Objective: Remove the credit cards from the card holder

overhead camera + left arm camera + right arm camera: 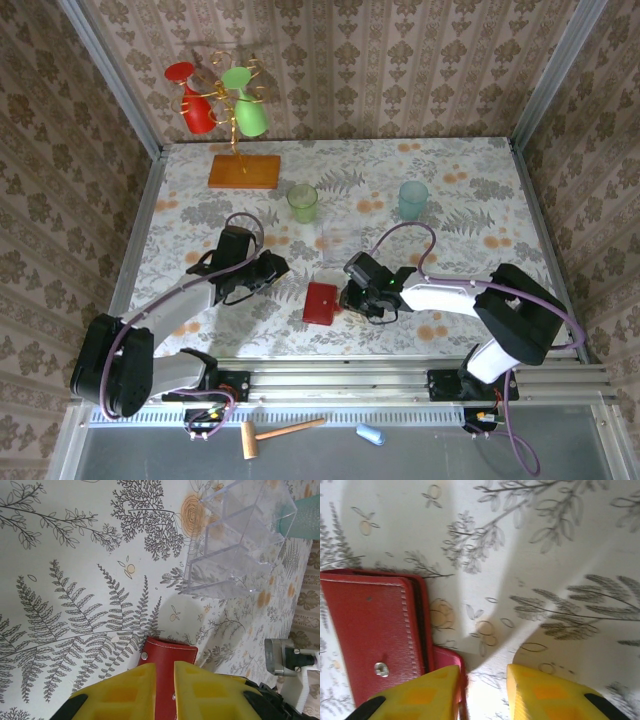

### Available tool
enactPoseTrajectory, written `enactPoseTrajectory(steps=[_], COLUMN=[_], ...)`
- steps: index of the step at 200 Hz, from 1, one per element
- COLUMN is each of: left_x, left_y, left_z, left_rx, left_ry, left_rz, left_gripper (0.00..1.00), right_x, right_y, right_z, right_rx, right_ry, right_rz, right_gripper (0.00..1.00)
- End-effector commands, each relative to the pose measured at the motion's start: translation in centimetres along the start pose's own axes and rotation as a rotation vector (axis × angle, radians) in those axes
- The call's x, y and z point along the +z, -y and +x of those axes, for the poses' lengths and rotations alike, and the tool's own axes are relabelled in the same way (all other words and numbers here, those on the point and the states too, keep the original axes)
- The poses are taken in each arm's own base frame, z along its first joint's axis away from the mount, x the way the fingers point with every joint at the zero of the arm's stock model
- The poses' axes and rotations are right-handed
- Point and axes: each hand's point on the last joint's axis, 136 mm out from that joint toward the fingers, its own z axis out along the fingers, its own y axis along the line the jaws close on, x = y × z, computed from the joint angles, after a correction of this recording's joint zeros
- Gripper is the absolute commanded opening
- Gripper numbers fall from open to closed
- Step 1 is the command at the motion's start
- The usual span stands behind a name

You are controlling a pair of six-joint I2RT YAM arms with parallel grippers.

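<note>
Top cam: card holder (322,303) lies flat on the table (470,170) toward the near edge, btwn the two arms. It's folded shut, so I'd judge the credit cards are inside. Right gripper (348,296) sits just beside its right edge. Left gripper (283,268) is off its far-left corner, near but apart, so the right arm is nearer. Holder looks almost square here, a bit longer near-to-far, slightly tilted. Left wrist cam: holder lies straight ahead of the fingers, its red end showing in the slit btwn them. Jaws are close together w/ only a narrow gap and clamp nothing that I can make out. A clear organiser (235,540) stands further on. Right wrist cam: holder lies off to one side of the gripper, its fold-over edge running roughly parallel to the fingers, stud (381,669) facing up. The snap tab (447,657) pokes out toward the finger nearer the holder (420,697), which overlaps it; touching or just above, can't tell. Jaws moderately apart, bare cloth in the gap, nothing held.
</note>
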Motion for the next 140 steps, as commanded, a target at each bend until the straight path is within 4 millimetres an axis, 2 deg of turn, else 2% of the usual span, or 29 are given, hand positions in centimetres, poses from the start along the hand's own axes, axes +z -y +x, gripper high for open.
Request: enactPoseTrajectory(steps=[1, 23, 29, 72, 140], left_x=[-0.1, 0.0, 0.4, 0.5, 0.8], left_y=[1.1, 1.0, 1.3, 1.3, 1.6], left_z=[-0.7, -0.7, 0.2, 0.1, -0.2], left_rx=[0.018, 0.016, 0.034, 0.031, 0.029], left_ry=[0.014, 0.015, -0.009, -0.009, -0.007], left_rz=[0.017, 0.017, 0.018, 0.018, 0.021], left_gripper=[0.18, 0.18, 0.18, 0.18, 0.18], right_x=[0.4, 0.7, 0.7, 0.9, -0.4], right_y=[-1.3, -1.3, -1.3, -1.1, -1.2], right_z=[-0.1, 0.0, 0.1, 0.0, -0.7], right_rx=[0.019, 0.016, 0.016, 0.019, 0.008], right_ry=[-0.011, -0.019, -0.021, -0.023, 0.006], right_rz=[-0.066, -0.065, -0.064, -0.055, -0.062], right_gripper=[0.30, 0.28, 0.27, 0.22, 0.08])
